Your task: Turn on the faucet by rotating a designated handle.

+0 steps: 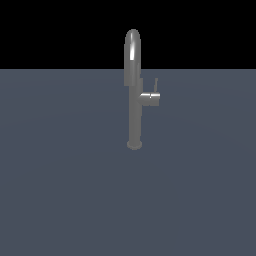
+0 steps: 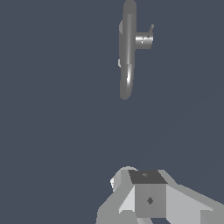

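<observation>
The faucet [image 1: 134, 110] is a tall slim grey column with a round base and an arched spout, standing on a flat grey-blue surface. The handle [image 1: 150, 99] is a short grey stub sticking out of the column toward the exterior view's right, with a thin dark lever rod [image 1: 155, 84] pointing up. The wrist view shows the faucet [image 2: 127, 52] from above, with the handle [image 2: 143, 40] on its side. My gripper [image 2: 146, 186] shows only partly at the edge of the wrist view, well apart from the faucet and holding nothing. It is out of the exterior view.
The grey-blue surface [image 1: 65, 190] stretches flat all round the faucet. Behind it is a black background [image 1: 50, 30]. No other objects are in view.
</observation>
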`<state>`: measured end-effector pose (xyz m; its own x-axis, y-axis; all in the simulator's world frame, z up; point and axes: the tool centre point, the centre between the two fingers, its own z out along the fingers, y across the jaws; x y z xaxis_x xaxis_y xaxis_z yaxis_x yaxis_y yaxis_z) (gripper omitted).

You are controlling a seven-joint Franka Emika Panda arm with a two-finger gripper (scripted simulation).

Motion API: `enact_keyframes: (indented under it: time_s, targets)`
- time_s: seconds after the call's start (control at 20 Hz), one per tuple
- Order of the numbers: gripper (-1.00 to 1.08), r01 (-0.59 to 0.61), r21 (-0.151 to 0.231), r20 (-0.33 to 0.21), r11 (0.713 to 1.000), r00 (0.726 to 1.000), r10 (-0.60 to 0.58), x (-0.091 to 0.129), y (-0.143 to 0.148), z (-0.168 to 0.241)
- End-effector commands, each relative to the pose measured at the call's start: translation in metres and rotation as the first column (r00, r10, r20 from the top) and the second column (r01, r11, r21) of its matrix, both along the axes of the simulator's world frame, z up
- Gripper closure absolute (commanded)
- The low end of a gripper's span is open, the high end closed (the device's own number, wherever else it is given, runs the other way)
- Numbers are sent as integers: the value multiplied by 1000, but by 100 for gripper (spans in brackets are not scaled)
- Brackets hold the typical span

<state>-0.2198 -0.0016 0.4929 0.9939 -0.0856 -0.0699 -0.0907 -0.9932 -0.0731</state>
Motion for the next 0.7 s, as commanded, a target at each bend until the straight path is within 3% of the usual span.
enact_keyframes:
  time_s: [0.0,0.35,0.65]
  targets:
    - [108,33,31,-29,999,999,-32,11,0,-1]
    - [108,152,131,-136,980,982,-134,50,-2,-5]
    - [108,265,210,-240,941,947,-213,84,-7,-12]
